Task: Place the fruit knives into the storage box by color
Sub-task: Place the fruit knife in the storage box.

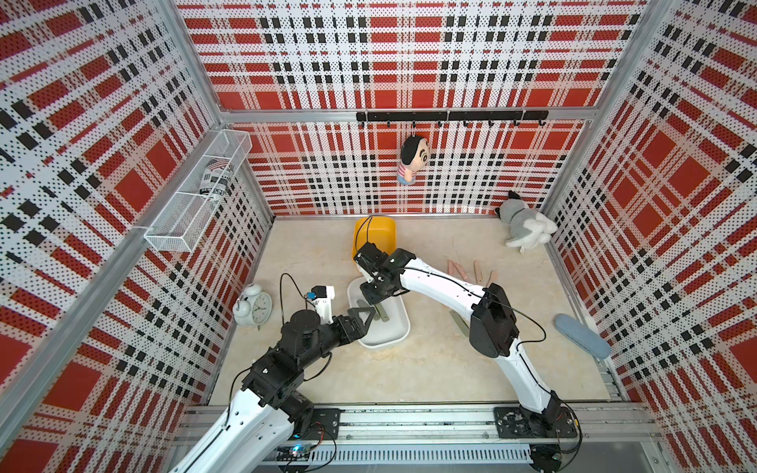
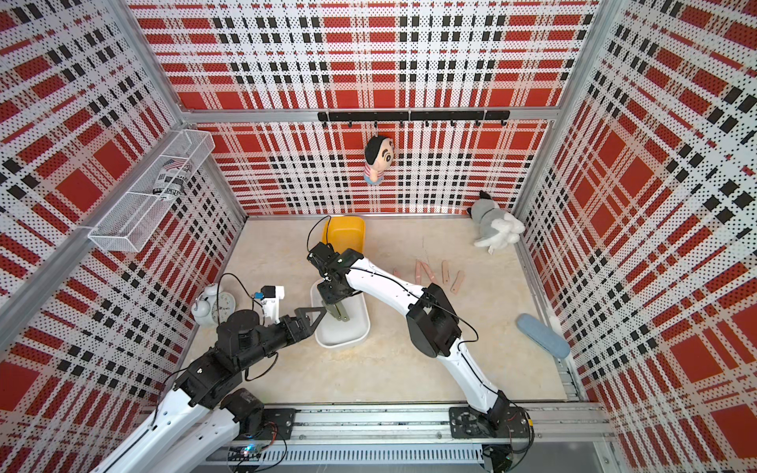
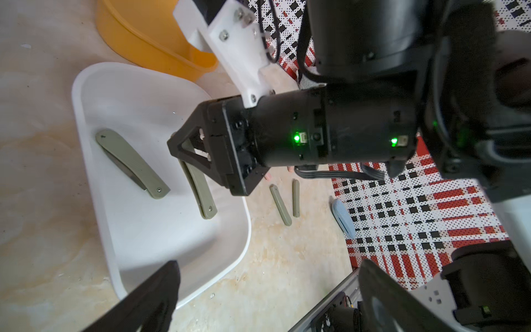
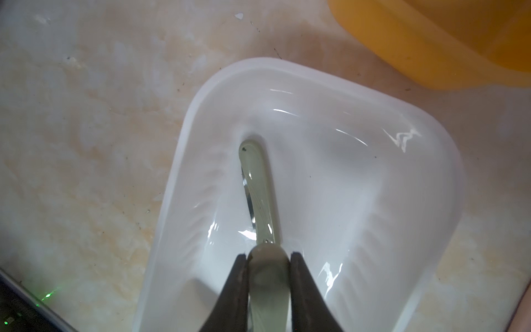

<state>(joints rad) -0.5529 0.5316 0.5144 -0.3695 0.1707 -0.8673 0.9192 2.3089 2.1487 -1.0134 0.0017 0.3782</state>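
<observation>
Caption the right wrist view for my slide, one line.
Right gripper clamps an olive fruit knife over the white storage box, where another olive knife lies.

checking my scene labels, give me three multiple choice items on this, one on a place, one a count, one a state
1. Where do the pink knives lie?
A. in the yellow box
B. in the white box
C. on the table

2. How many olive knives lie on the bare table in the left wrist view?
A. two
B. none
C. four

3. What is the right gripper doing?
A. open and empty
B. shut on an olive knife
C. shut on a pink knife

Answers:
1. C, they lie loose on the bare surface in both top views.
2. A, two lie side by side there.
3. B, the right wrist view shows its jaws pressed on the knife's sides.
</observation>
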